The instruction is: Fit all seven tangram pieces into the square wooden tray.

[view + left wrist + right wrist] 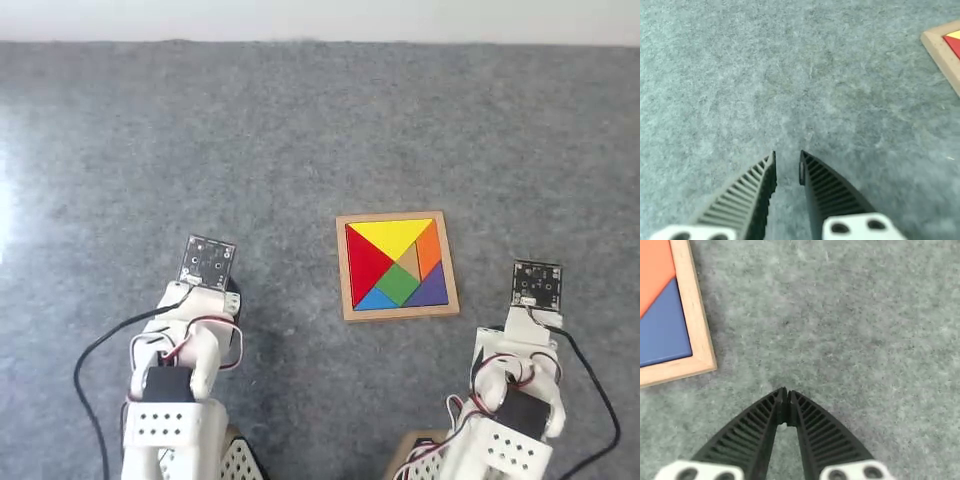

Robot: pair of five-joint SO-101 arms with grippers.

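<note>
The square wooden tray (349,270) lies right of the table's middle. Inside it are a yellow triangle (388,236), a red triangle (364,264), an orange piece (430,250), a green square (399,283), a small blue triangle (376,299) and a purple triangle (431,290). A tan triangle (408,261) sits at the centre; whether it is a piece or bare wood I cannot tell. My left gripper (787,155) hovers over bare carpet left of the tray, open by a narrow gap and holding nothing. My right gripper (785,391) is shut on nothing, just off the tray corner (700,362).
Grey carpet (300,140) covers the whole table. The left arm (190,345) and right arm (520,375) stand at the near edge, one on each side of the tray, with black cables looping beside them. A tray corner (940,47) shows in the left wrist view.
</note>
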